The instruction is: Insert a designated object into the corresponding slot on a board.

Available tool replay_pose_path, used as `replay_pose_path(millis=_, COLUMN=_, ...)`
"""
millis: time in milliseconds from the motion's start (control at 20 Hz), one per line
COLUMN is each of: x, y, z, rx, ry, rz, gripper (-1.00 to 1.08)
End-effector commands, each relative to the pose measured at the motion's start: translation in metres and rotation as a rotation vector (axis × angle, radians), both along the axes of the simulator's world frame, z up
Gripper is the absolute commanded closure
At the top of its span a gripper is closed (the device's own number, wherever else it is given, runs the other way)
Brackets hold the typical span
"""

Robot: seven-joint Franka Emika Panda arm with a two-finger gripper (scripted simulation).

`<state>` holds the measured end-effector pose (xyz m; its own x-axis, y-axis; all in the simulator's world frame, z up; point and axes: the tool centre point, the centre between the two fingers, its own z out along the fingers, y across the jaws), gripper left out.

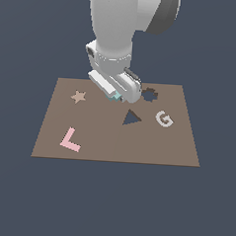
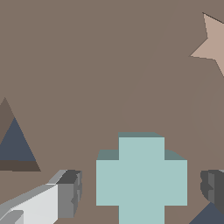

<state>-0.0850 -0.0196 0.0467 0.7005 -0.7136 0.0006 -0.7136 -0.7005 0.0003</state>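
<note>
While the arm hung low over the board [image 1: 113, 139], its gripper [image 1: 116, 94] sat just above centre in the exterior view, with the pale teal cross-shaped piece [image 1: 115, 96] showing as a sliver between the fingers. From the wrist view, the teal piece [image 2: 141, 179] lay flat on the brown surface, a gap visible on each side between it and the two dark finger pads [image 2: 70, 192], so the jaws stood wide and held nothing. A scalloped dark slot [image 1: 150, 94] lay just to the exterior view's right of the gripper, apart from the piece. Below it sat the triangular cutout [image 1: 132, 118], beside a white G [image 1: 164, 119]. A tan star [image 1: 78, 96] and a pink L [image 1: 70, 140] occupied the left half of the board.
</note>
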Motion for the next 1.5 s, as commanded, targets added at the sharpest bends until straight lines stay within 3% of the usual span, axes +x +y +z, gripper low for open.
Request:
replay_pose_path(millis=0, x=0.0, y=0.0, z=-0.006, rx=0.0, ry=0.001, rz=-0.001, gripper=-0.92)
replay_pose_path(millis=300, x=-0.001, y=0.0, z=-0.017, rx=0.001, ry=0.0, rz=-0.004, gripper=-0.92)
replay_pose_path(millis=350, x=-0.001, y=0.0, z=-0.017, rx=0.001, ry=0.0, rz=-0.004, gripper=1.08)
replay_pose_path(millis=1450, x=-0.003, y=0.004, z=-0.013, rx=0.001, ry=0.0, rz=-0.035, gripper=1.08)
